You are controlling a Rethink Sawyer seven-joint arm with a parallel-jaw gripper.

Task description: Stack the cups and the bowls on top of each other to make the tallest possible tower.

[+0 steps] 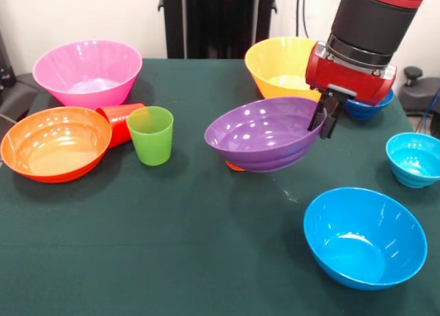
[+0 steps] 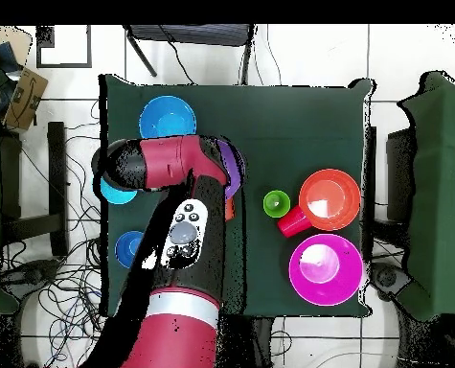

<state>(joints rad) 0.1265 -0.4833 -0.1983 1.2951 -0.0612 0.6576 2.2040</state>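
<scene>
Bowls [image 1: 88, 71]: seven; cups [image 1: 151, 134]: three.

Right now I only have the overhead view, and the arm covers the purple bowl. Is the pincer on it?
Observer: Yes. From the front, the pincer straddles the rim of the purple bowl, one finger inside and one outside.
Operator: Is the bowl sitting flat?
Observer: No. It tilts, raised on the pincer's side, and an orange thing shows under its lower edge.
Operator: I can't find the yellow bowl.
Observer: The yellow bowl stands upright just behind the purple one, so the arm hides it in your view.
</scene>
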